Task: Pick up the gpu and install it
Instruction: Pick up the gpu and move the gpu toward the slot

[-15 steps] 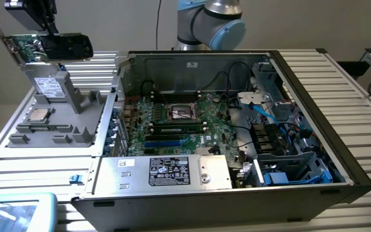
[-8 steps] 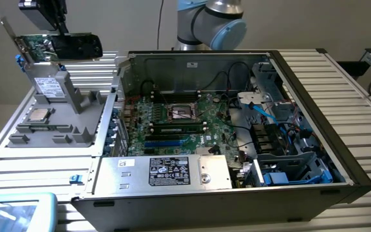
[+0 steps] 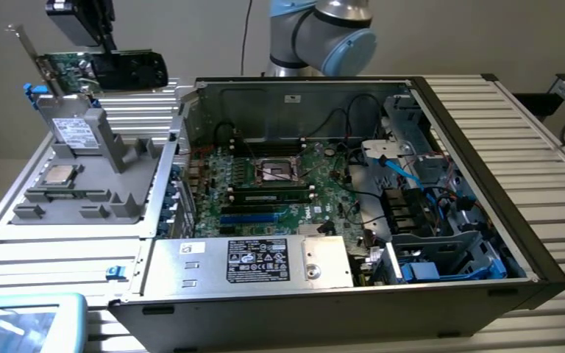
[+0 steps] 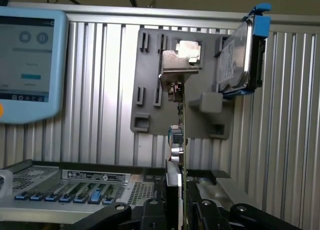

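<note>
- End effector (image 3: 106, 50) is closed on the gpu (image 3: 115, 70), clamping the card by its long edge. The card hangs clear in the air with its black cooler facing the exterior camera.
- Gripping the thin board from both faces looks deliberate. It leaves the opposite edge free, as I judge the card would need for seating in a slot.
- The gpu's silver end bracket (image 3: 27, 51) points away from the case, toward the bench (image 3: 518, 110) edge at the exterior view's left.
- Directly beneath the card sits the grey holder (image 3: 86, 169), which keeps parts apart in their own pockets. A hard drive (image 3: 71, 132) stands on edge in it and a CPU chip (image 3: 59, 174) lies flat.
- The case lies open on its side just beside the holder, so the motherboard (image 3: 263, 184) faces upward.
- The wrist view looks along the gpu (image 4: 176, 140) edge-on between the fingers (image 4: 207, 212), which confirms the grip. It also shows a tablet (image 4: 30, 55) to the left of the holder (image 4: 150, 80).
- The exterior view shows the card's height above the holder and its distance from the case.
</note>
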Controlling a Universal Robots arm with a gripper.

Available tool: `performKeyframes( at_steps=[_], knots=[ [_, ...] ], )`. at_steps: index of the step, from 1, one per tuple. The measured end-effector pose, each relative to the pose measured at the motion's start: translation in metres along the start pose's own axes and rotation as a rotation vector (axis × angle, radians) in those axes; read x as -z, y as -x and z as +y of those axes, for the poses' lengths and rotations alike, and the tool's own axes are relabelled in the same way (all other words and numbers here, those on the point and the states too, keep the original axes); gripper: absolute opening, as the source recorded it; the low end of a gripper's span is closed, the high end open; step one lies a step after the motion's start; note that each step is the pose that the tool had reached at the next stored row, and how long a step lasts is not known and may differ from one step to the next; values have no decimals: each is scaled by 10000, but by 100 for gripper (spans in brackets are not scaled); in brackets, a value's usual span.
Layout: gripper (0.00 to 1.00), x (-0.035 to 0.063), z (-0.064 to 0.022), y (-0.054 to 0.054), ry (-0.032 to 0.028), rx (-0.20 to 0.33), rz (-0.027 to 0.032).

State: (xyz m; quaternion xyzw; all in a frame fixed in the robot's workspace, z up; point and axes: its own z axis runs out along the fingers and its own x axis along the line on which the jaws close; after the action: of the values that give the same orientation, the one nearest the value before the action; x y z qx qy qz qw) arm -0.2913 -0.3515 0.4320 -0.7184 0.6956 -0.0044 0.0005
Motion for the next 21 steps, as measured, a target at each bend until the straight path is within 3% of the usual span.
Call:
performKeyframes(
  at_steps=[4,17,21],
  knots=[
    [27,-1,-159,-6,-2,0,-21],
    [27,-2,-296,-11,-5,-154,-133],
    [27,-4,-457,-16,-5,-156,-146]
  ],
)
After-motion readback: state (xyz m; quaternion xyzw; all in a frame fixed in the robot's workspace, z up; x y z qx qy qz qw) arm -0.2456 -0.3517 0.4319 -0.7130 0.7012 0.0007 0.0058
